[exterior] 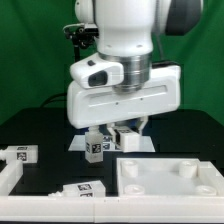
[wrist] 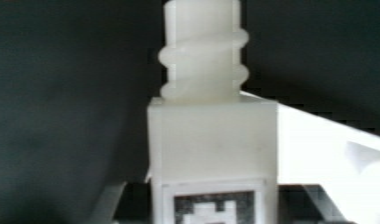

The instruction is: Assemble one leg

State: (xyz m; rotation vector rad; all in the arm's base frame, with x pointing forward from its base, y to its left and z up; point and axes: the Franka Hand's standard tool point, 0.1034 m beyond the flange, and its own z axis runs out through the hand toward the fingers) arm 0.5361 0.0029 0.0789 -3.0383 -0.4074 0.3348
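In the wrist view one white leg (wrist: 213,130) fills the picture, with its ribbed neck (wrist: 205,50) pointing away and a black-and-white tag at its near end. My gripper (wrist: 213,207) is shut on the leg, with a dark finger (wrist: 128,200) against each side. In the exterior view the gripper (exterior: 103,140) hangs under the big white hand and holds the leg (exterior: 97,147) low over the black table, just behind the white tabletop (exterior: 165,185). The leg is clear of the table.
Two more legs lie in the exterior view, one at the left edge (exterior: 22,155) and one at the front (exterior: 82,190). A flat white piece (exterior: 132,143) lies behind the gripper. A white surface (wrist: 329,150) shows beside the held leg in the wrist view.
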